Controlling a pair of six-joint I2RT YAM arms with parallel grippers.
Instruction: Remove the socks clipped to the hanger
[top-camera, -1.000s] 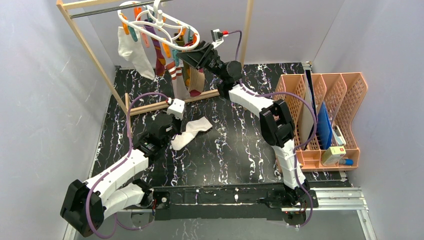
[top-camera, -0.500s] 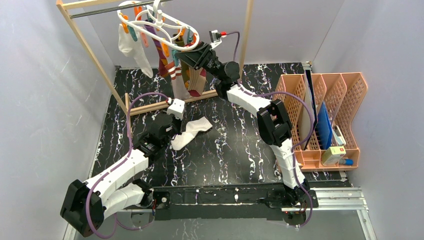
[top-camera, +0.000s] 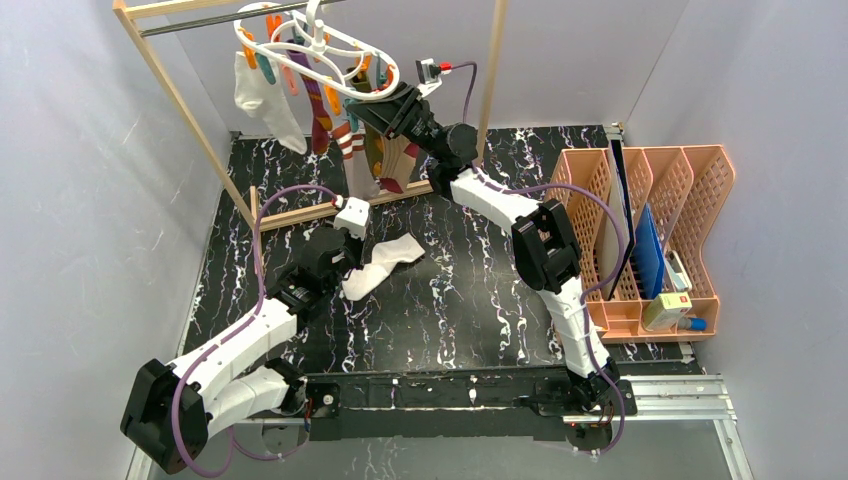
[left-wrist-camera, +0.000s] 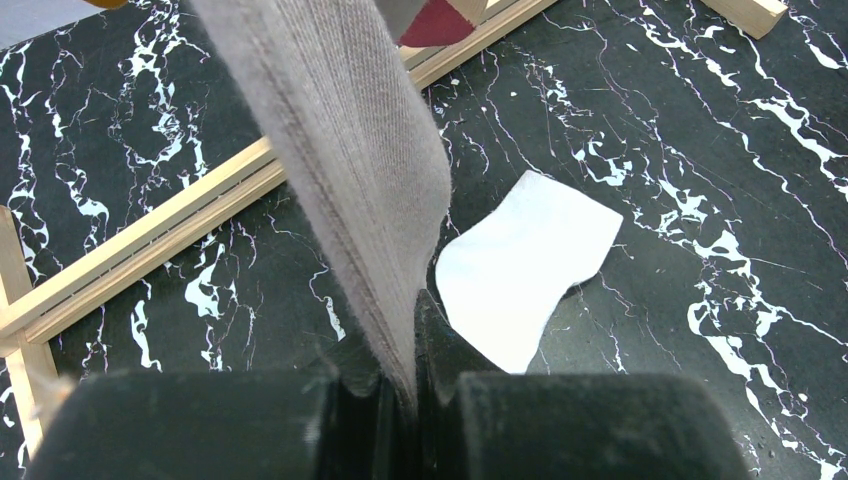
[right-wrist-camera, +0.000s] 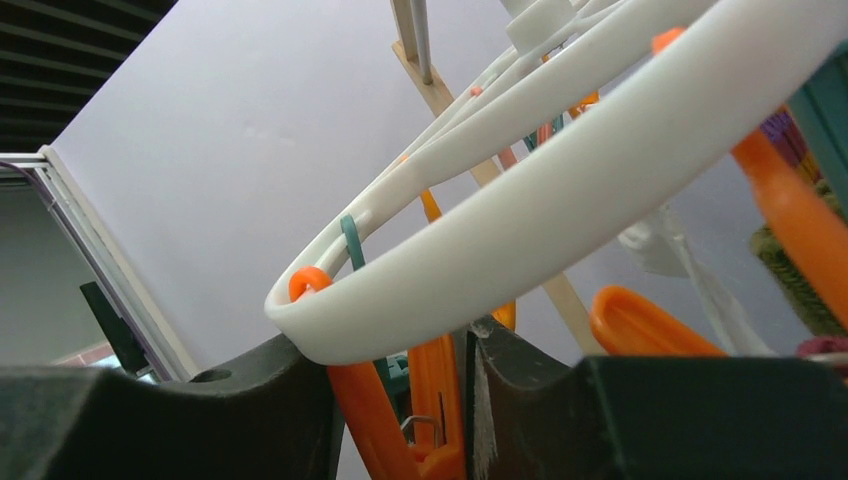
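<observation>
The white oval hanger (top-camera: 318, 45) hangs from the rack's rod with coloured pegs; its ring (right-wrist-camera: 560, 190) crosses the right wrist view. A white sock (top-camera: 262, 100) and striped socks (top-camera: 322, 110) dangle from it. My right gripper (top-camera: 378, 103) is raised under the ring's right end, its jaws (right-wrist-camera: 400, 400) pressed on both arms of an orange peg (right-wrist-camera: 435, 390). My left gripper (top-camera: 350, 208) is low by the rack's base, shut (left-wrist-camera: 405, 370) on the lower end of a tan ribbed sock (left-wrist-camera: 340, 130) that rises toward the hanger. One white sock (top-camera: 383, 263) lies flat on the table (left-wrist-camera: 525, 265).
The wooden frame rack (top-camera: 180, 100) stands at the back left, its base bar (top-camera: 300, 213) lying on the black marbled table beside my left gripper. A peach file organiser (top-camera: 650, 230) with a blue folder and small items stands at the right edge.
The right gripper's jaws have closed in onto the orange peg. The hanger and its socks have swung slightly left. The left arm has not moved.
</observation>
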